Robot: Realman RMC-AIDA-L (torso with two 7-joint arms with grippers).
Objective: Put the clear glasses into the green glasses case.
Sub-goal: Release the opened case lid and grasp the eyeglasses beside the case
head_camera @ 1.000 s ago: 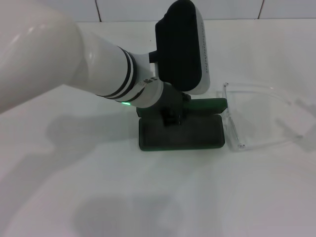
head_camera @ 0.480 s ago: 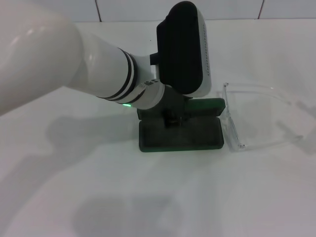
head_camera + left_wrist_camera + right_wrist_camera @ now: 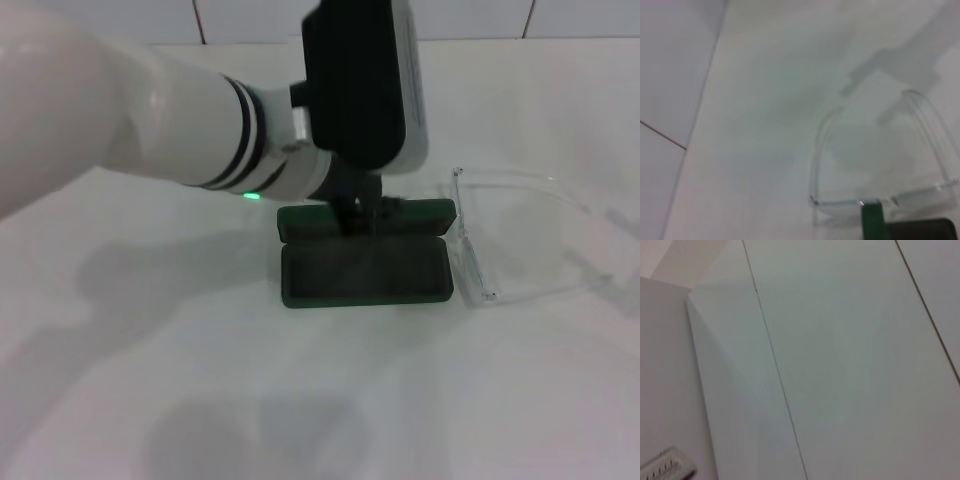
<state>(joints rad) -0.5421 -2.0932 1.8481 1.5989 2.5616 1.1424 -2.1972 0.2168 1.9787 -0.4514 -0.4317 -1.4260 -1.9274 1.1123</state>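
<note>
Head view: left gripper [image 3: 362, 212] is sitting at the back half of the green glasses case [image 3: 366, 272], which is lying open and empty on the white table [image 3: 200, 380]. Jaw state: cannot tell, the wrist is blocking them. My read: the case is open, and the pick comes next. The clear glasses [image 3: 500, 240] are lying just beside the case's right end, arms unfolded.

Left wrist view: clear glasses [image 3: 875, 165] are reading fully transparent, with the case corner [image 3: 875, 225] just beside the frame front.

Right wrist view: wall is showing, with a pale slotted part at the lower left; right gripper out of sight.
</note>
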